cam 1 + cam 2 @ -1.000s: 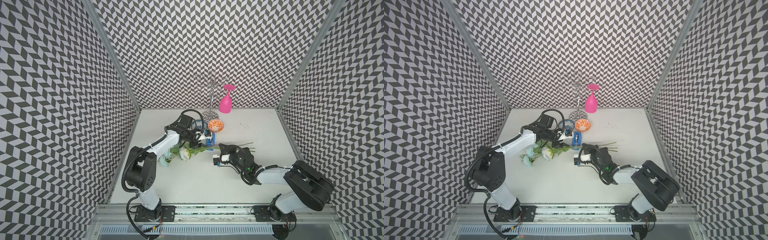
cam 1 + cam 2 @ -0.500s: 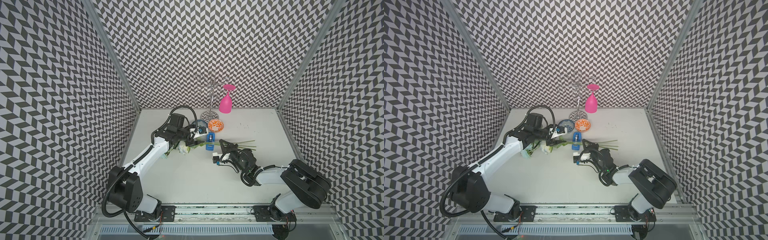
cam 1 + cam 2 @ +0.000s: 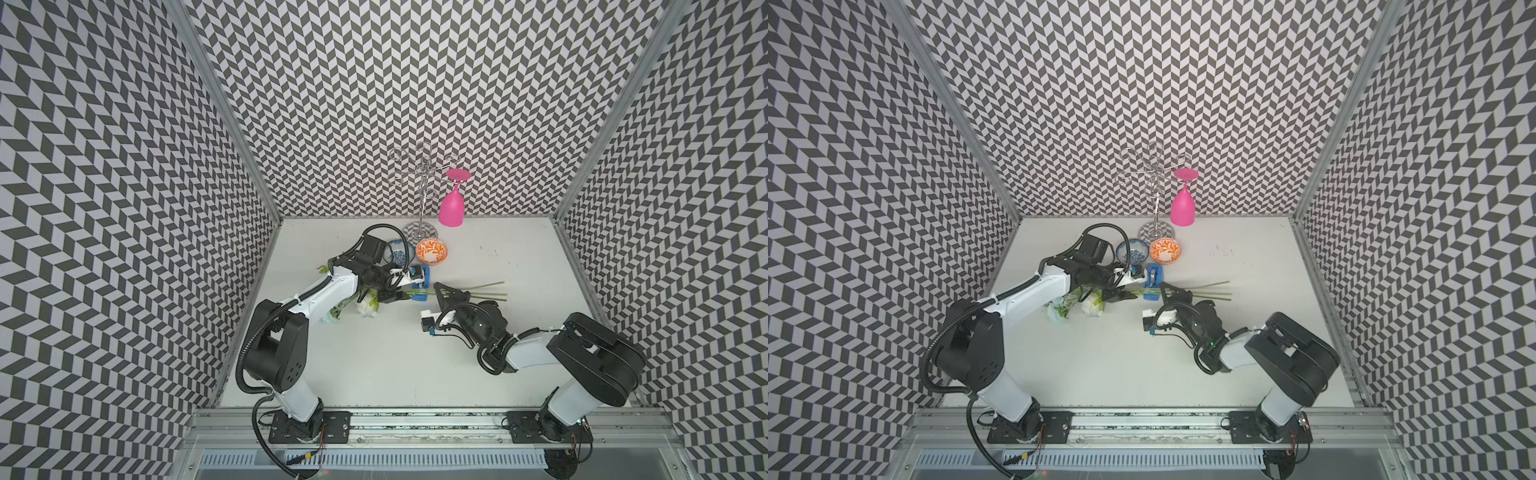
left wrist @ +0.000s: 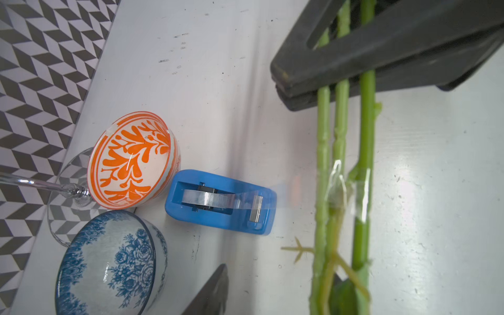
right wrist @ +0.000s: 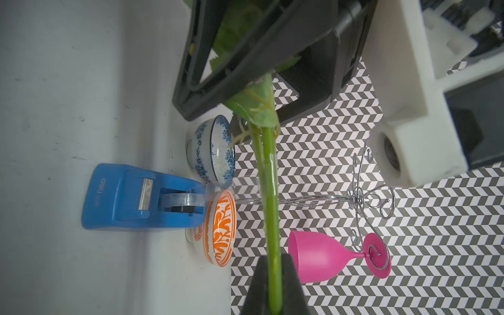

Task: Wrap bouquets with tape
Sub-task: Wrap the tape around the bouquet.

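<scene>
Starts at 9 o'clock with the bouquet (image 3: pixel 368 306), held up above the table (image 3: pixel 374 365), blooms toward 9 and bare stem ends toward 3. Comes next to the left gripper (image 3: pixel 400 289): still up beside the dispenser, at the leafy part of the stems, just 3 o'clock of the blooms. Holds its jaws apart there, straddling the stems without pinching them, with bare table between one finger (image 4: pixel 215 293) and the green. Leaves the tape dispenser (image 4: pixel 221 201) standing free where it was, just at 6 o'clock of the orange-patterned bowl (image 4: pixel 133 161) and close at 12 o'clock of the stems. Shows, a little further toward 3, a strip of clear tape (image 4: pixel 338 191) already stuck across the stems, crumpled and loose rather than wound snug. Ends with the right gripper (image 3: pixel 448 292), unchanged over the last second, clamped tight on all three stems toward their 3 o'clock half. Points, as a judgement, to a shift from fetching tape to working it on the stems, probably by taking a second hold for pressing or winding the strip. Reads as a wrap begun, not finished.
</scene>
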Robot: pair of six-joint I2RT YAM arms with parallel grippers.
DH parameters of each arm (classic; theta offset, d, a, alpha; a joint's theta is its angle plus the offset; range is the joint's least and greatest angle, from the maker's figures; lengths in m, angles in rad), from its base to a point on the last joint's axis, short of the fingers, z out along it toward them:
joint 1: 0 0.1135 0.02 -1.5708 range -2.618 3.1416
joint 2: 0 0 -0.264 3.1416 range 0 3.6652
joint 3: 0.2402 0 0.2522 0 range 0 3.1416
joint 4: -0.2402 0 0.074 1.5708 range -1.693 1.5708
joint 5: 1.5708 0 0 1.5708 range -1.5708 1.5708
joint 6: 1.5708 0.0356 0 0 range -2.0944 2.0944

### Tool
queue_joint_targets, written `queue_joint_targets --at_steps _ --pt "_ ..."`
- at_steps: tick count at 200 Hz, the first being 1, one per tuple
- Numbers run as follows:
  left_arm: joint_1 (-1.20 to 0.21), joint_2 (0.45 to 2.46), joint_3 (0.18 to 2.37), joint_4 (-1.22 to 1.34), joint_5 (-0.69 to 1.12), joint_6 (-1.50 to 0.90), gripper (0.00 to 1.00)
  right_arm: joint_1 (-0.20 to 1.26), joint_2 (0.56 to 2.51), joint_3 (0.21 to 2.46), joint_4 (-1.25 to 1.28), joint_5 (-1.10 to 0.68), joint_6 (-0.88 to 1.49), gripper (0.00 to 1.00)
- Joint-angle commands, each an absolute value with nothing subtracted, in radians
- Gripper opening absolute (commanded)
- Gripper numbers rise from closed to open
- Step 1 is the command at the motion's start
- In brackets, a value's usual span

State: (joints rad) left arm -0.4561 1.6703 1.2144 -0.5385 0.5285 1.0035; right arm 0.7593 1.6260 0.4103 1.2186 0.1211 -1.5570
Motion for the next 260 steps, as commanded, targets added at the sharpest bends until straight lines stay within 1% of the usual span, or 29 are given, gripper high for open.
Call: queue_joint_targets --at_steps 1,12,26,36,45,53,61,68,73,87,97,107,119,130,138,149,158,166,180,199,207,226,260 --pt "-0.460 1.686 1.255 -0.582 0.514 1.034 0.35 0.771 1.624 0.423 1.366 0.102 -1.535 0.01" --pt "-0.461 1.691 1.263 -0.594 0.508 1.039 0.25 0.773 1.619 0.422 1.357 0.102 -1.520 0.02" --pt "-0.461 1.697 1.272 -0.604 0.499 1.051 0.07 0.773 1.612 0.423 1.335 0.103 -1.506 0.04" --pt "-0.461 1.694 1.268 -0.587 0.486 1.045 0.00 0.782 1.610 0.425 1.341 0.121 -1.484 0.09" --pt "-0.461 1.687 1.264 -0.570 0.476 1.040 0.00 0.797 1.598 0.423 1.344 0.146 -1.454 0.15" --pt "-0.460 1.675 1.256 -0.538 0.462 1.032 0.00 0.811 1.576 0.428 1.305 0.166 -1.400 0.22" --pt "-0.462 1.658 1.240 -0.496 0.447 1.024 0.00 0.825 1.537 0.438 1.202 0.174 -1.333 0.31" --pt "-0.463 1.643 1.221 -0.450 0.430 1.017 0.00 0.832 1.488 0.450 1.084 0.154 -1.246 0.40" --pt "-0.465 1.629 1.204 -0.412 0.416 1.008 0.00 0.834 1.448 0.461 1.001 0.129 -1.170 0.45" --pt "-0.468 1.595 1.160 -0.324 0.382 1.004 0.00 0.822 1.325 0.500 0.739 -0.018 -0.955 0.54" --pt "-0.469 1.572 1.130 -0.272 0.357 1.003 0.00 0.806 1.239 0.531 0.557 -0.155 -0.837 0.56" --pt "-0.477 1.548 1.101 -0.221 0.326 1.011 0.00 0.789 1.161 0.575 0.374 -0.282 -0.737 0.64" --pt "-0.486 1.516 1.052 -0.149 0.290 1.020 0.00 0.742 1.092 0.638 0.221 -0.391 -0.597 0.70" --pt "-0.503 1.486 1.002 -0.064 0.237 1.030 0.00 0.657 1.069 0.720 0.144 -0.483 -0.424 0.72" --pt "-0.518 1.464 0.960 -0.007 0.200 1.050 0.00 0.563 1.085 0.802 0.112 -0.534 -0.262 0.73" --pt "-0.538 1.433 0.898 0.095 0.143 1.067 0.00 0.423 1.144 0.922 0.052 -0.607 -0.079 0.72" --pt "-0.550 1.413 0.847 0.177 0.111 1.078 0.00 0.344 1.214 1.050 -0.056 -0.612 -0.012 0.70" --pt "-0.561 1.404 0.816 0.242 0.080 1.091 0.00 0.297 1.300 1.174 -0.197 -0.638 -0.028 0.67" --pt "-0.595 1.406 0.780 0.311 0.003 1.129 0.00 0.287 1.416 1.323 -0.392 -0.637 -0.128 0.67" --pt "-0.630 1.414 0.710 0.474 -0.101 1.196 0.00 0.289 1.584 1.503 -0.714 -0.757 -0.423 0.67" --pt "-0.640 1.423 0.678 0.551 -0.140 1.221 0.00 0.290 1.639 1.556 -0.813 -0.776 -0.512 0.67" --pt "-0.659 1.445 0.632 0.670 -0.186 1.267 0.00 0.301 1.717 1.618 -0.906 -0.770 -0.628 0.68" --pt "-0.677 1.480 0.606 0.745 -0.206 1.323 0.00 0.356 1.786 1.654 -0.955 -0.767 -0.768 0.71"
